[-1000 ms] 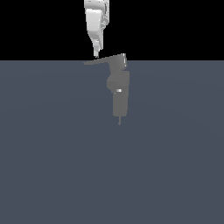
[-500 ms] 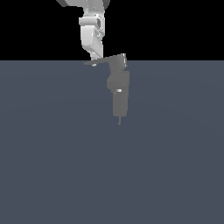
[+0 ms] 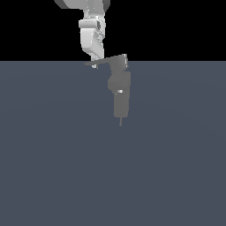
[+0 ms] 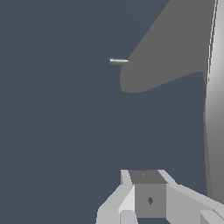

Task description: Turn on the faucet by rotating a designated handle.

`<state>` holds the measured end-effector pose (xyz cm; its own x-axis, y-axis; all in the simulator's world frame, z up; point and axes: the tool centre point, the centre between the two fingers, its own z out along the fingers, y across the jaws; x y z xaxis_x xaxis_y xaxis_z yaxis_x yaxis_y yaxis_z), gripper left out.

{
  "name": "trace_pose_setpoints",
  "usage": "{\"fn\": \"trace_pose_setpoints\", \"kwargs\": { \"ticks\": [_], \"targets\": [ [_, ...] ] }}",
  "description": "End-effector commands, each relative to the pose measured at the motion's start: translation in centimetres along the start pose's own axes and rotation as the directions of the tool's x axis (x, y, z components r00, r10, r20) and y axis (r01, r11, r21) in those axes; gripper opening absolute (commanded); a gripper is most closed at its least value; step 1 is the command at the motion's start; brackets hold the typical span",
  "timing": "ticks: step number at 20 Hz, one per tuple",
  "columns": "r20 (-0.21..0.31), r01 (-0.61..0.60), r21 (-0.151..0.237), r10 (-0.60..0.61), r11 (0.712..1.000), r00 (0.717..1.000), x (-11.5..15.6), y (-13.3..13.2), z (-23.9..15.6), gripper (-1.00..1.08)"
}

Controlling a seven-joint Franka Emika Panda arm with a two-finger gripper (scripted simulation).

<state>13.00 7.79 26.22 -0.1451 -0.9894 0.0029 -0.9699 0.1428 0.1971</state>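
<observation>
The faucet (image 3: 120, 95) is a small grey upright block with a bright glint and a thin pin at its lower end. The handle (image 3: 103, 61) is a thin flat lever. It runs from the boxy head on top of the faucet toward the exterior view's left. My white gripper (image 3: 94, 65) hangs down from above, its tips touching or just behind the lever's free end. The fingers look closed together and hold nothing. In the wrist view the gripper (image 4: 147, 186) sits beside a pale lit strip, the handle (image 4: 214, 109). The faucet (image 4: 175, 48) and its pin lie beyond.
A flat dark blue-grey floor (image 3: 53, 167) spreads around the faucet. Above its far edge the background is black. Nothing else stands on it.
The gripper has come down and shifted slightly to the exterior view's left, reaching the lever's free end. The handle and faucet have not visibly moved.
</observation>
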Motion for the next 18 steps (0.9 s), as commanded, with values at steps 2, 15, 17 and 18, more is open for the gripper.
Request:
{"fn": "trace_pose_setpoints", "kwargs": {
  "ticks": [2,15,17,18],
  "targets": [
    [0.0,0.0,0.001,0.0,1.0,1.0,0.0,0.6,0.0,-1.0],
    [0.0,0.0,0.001,0.0,1.0,1.0,-0.1,3.2,0.0,-1.0],
    [0.0,0.0,0.001,0.0,1.0,1.0,-0.2,3.6,0.0,-1.0],
    [0.0,0.0,0.001,0.0,1.0,1.0,-0.2,3.9,0.0,-1.0]
  ]
}}
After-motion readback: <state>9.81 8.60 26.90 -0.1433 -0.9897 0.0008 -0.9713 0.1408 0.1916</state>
